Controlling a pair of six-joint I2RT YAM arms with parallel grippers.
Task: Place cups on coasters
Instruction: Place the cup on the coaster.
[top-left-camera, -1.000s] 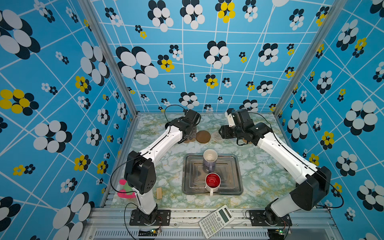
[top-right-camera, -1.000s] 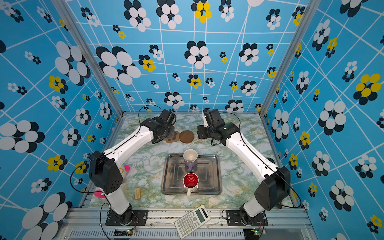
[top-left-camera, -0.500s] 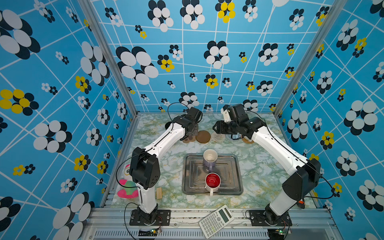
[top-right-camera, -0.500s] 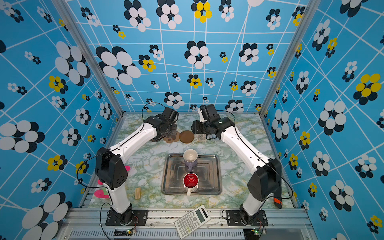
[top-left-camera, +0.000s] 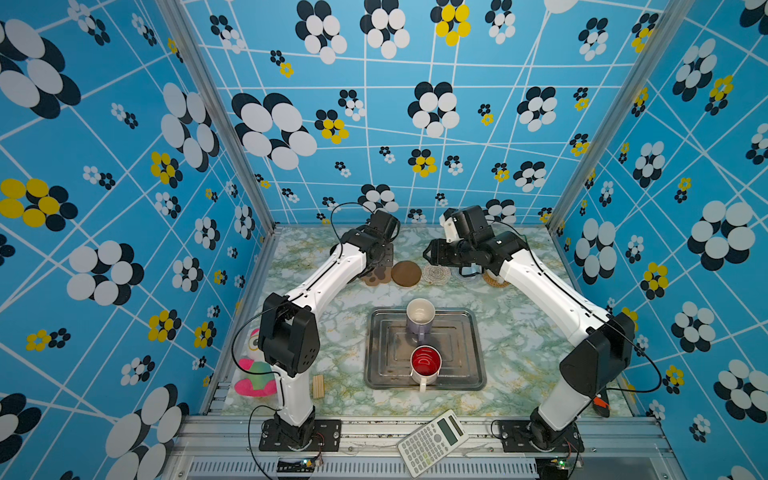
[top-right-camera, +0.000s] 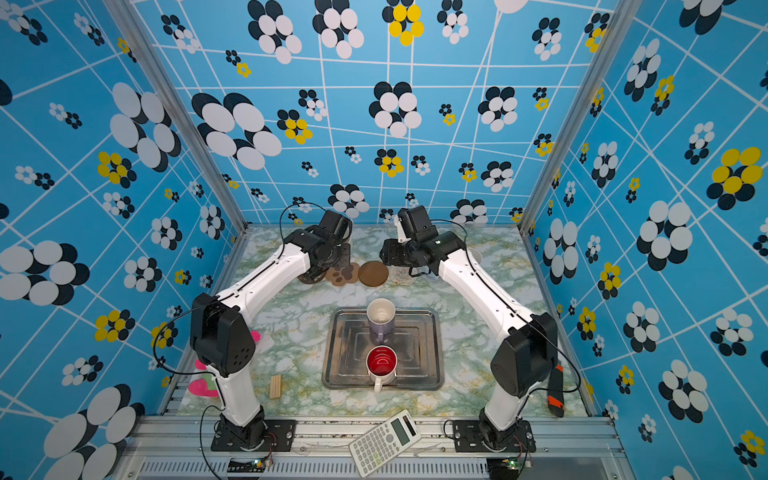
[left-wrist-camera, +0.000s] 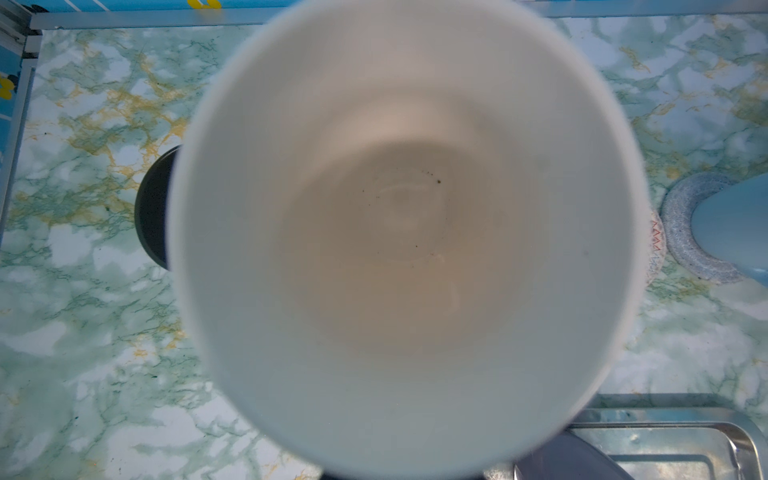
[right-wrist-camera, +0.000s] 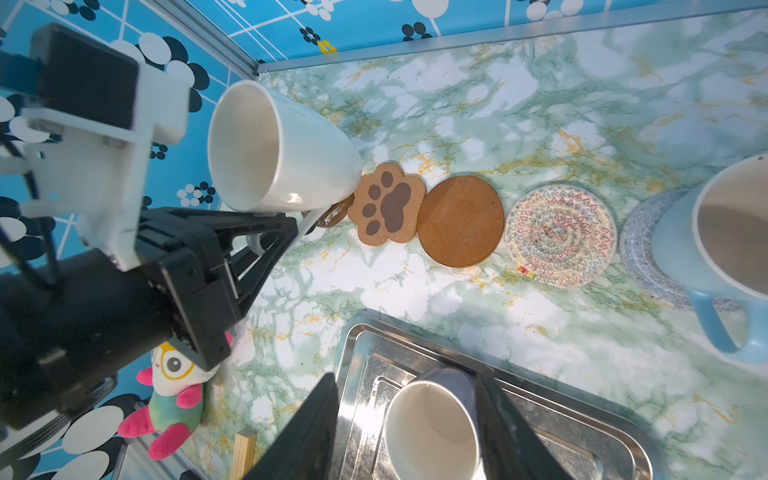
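The left pincer (right-wrist-camera: 286, 228) held the white mug (right-wrist-camera: 286, 145) at the row's end; the right pincer (right-wrist-camera: 403, 378) backed away.

On the tabletop (top-left-camera: 345, 332), the tray (top-left-camera: 457, 353) at centre carried the lavender mug (top-left-camera: 419, 322) and the red-lined mug (top-left-camera: 426, 365). Over the last second the right pincer, jaws apart and empty, had slid toward 9 o'clock. It was clear of the light blue mug (right-wrist-camera: 681, 249), which stood on the grey-blue coaster (right-wrist-camera: 636, 249) at 1 o'clock. That pair looked done, so this arm was probably free for a tray mug. The left pincer, clamped on the white mug's handle, stayed at 11 o'clock over the end brown disc (right-wrist-camera: 332, 216); whether the mug touched it could not be told. The paw-print coaster (right-wrist-camera: 388, 203), second brown disc (right-wrist-camera: 459, 220) and cream crocheted round (right-wrist-camera: 559, 235) lay bare at 12 o'clock.
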